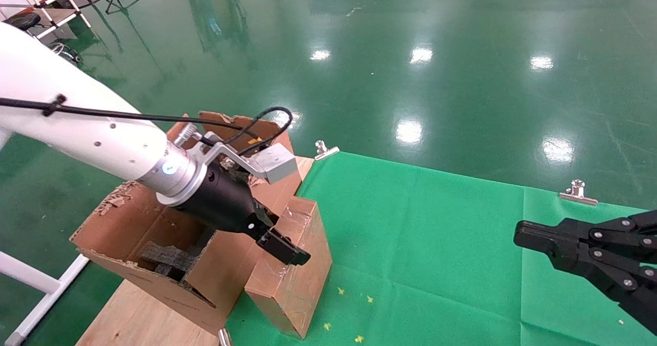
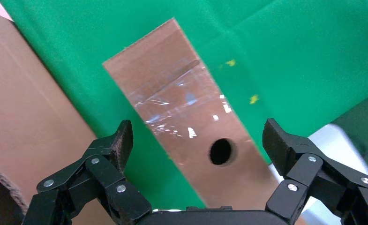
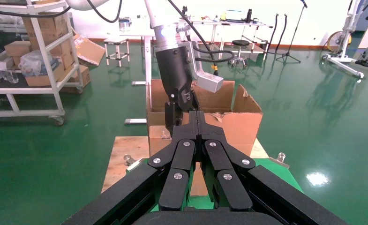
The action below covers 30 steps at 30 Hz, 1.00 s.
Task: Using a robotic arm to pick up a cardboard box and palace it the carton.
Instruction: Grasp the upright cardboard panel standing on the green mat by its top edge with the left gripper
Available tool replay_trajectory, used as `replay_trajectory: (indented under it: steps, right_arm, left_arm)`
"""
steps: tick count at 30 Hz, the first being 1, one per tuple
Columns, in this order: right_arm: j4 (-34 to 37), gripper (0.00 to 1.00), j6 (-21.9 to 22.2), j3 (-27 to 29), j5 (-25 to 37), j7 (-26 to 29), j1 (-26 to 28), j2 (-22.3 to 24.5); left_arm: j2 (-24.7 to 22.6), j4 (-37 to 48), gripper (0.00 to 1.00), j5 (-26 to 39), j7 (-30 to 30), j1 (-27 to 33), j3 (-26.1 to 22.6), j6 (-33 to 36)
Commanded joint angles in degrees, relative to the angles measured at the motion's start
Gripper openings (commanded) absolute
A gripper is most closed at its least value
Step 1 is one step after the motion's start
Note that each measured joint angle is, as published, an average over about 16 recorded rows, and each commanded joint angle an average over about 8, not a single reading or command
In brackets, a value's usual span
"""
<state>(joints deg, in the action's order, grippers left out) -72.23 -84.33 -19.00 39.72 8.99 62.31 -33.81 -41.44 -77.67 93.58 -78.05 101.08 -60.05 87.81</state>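
- Cardboard box point(image 1: 290, 274) stands on the green-covered tabletop point(image 1: 451, 253), upright on a narrow face and a small gap away from the outer wall of the carton point(image 1: 154, 233), which sits at the tabletop's left end with dark foam blocks point(image 1: 164, 258) visible inside.
- It is a closed, rectangular box, much smaller than the carton. Judging by its scuffed edges and thin walls, it is probably light and fairly stiff, though the broad faces could cave in a little under a hard squeeze.
- Glossy tape point(image 2: 177, 101) covers part of the top face, so that patch is likely slippery; a round hole point(image 2: 221, 151) also sits in that face. The bare cardboard of the two long side faces looks like the better place to take hold, pinching across the narrow width.
- Left hand point(image 1: 279, 246) on the robotic arm point(image 1: 87, 130) hovers just above the box's top face. Its fingers point(image 2: 118, 145) are spread wide, one on each side of the narrow top as the left wrist view shows, and not touching the box.
- Once gripped, the box has only a short way to go up and over the carton's torn flap.
- Right hand point(image 1: 521, 235) is parked well apart over the tabletop's right side, fingers pressed together.
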Motion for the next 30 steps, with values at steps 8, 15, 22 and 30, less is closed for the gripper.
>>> replay_trajectory:
  steps: [8, 15, 22, 30]
  right_arm:
    - [0.01, 0.70, 0.02, 0.00, -0.01, 0.00, -0.01, 0.00]
    - [0.02, 1.00, 0.02, 0.00, -0.02, -0.01, -0.01, 0.01]
    - [0.02, 1.00, 0.02, 0.00, -0.02, -0.01, -0.01, 0.01]
    - [0.02, 1.00, 0.02, 0.00, -0.02, -0.01, -0.01, 0.01]
  left_arm:
    - [-1.35, -0.07, 1.00, 1.24, 1.16, 0.38, -2.38, -0.59]
    - [-1.36, -0.05, 0.27, 1.17, 1.15, 0.41, -2.43, -0.71]
    - [-1.30, -0.04, 0.00, 1.16, 1.15, 0.37, -2.22, -0.61]
    - [-1.27, -0.04, 0.00, 1.17, 1.16, 0.34, -2.09, -0.50]
